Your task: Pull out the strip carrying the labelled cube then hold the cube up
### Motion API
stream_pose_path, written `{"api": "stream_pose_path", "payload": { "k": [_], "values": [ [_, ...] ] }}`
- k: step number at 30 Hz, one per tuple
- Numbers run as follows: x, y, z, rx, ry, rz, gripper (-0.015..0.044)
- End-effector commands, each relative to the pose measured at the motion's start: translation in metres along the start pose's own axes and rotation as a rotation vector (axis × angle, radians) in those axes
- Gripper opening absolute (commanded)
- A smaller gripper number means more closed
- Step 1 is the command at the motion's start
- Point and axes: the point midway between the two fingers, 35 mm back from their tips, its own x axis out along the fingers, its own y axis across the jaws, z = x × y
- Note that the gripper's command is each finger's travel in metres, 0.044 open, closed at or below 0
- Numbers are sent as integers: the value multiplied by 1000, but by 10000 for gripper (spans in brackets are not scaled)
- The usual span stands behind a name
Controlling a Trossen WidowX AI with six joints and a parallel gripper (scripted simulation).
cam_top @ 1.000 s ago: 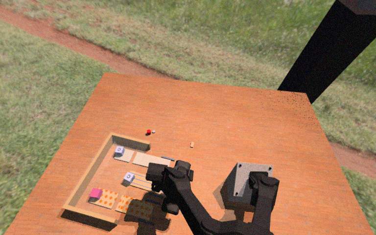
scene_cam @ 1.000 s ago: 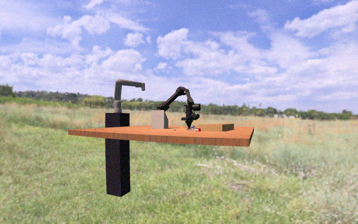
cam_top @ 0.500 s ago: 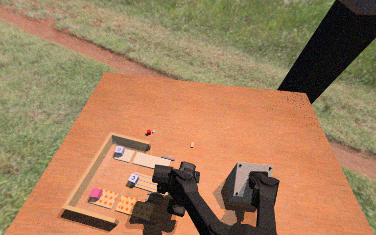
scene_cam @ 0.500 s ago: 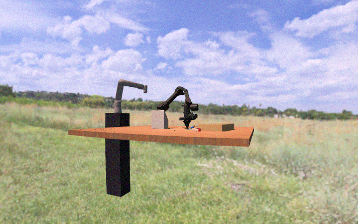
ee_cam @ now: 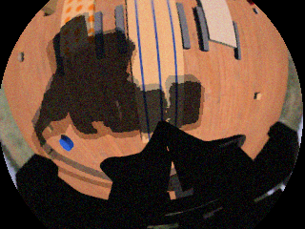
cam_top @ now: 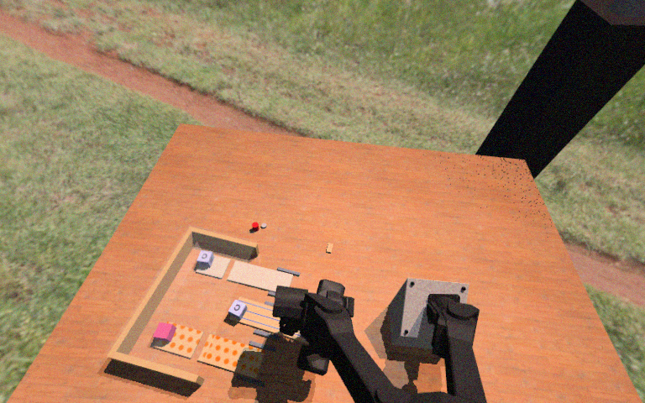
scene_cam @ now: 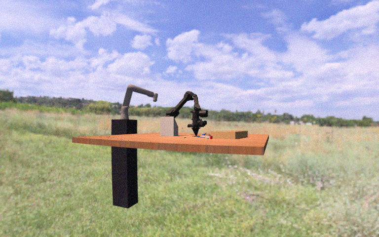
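The striped strip [cam_top: 259,316] [ee_cam: 147,29] is in one piece as far as it shows and carries a cube marked C [cam_top: 237,308] on its far end. A pale plain strip [cam_top: 259,275] [ee_cam: 219,21] is split by a gap; its far piece [cam_top: 216,267] bears another cube marked C [cam_top: 205,259]. The orange-dotted strip [cam_top: 223,350] [ee_cam: 78,7] is also split, with a pink cube [cam_top: 164,332] on its far piece. My gripper [scene_cam: 196,135] [ee_cam: 161,124] is shut and empty, pointing down over the striped strip's near end, at or just above it. Contact cannot be told.
A low wooden wall [cam_top: 152,294] [scene_cam: 226,135] surrounds the strips' far ends on three sides. Grey bars [cam_top: 287,271] [ee_cam: 183,26] flank the strips. A red piece [cam_top: 255,226], a grey disc [cam_top: 264,225], a small tan block [cam_top: 328,248] [ee_cam: 257,95] and a blue piece [ee_cam: 66,142] lie outside.
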Motion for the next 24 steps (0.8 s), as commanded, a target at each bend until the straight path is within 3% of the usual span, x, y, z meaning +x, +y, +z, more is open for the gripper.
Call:
{"api": "stream_pose_path", "payload": {
  "k": [1, 24],
  "values": [
    [4, -1, -16, 13, 31, -1, 0],
    [4, -1, -42, 14, 32, -1, 0]
  ]
}}
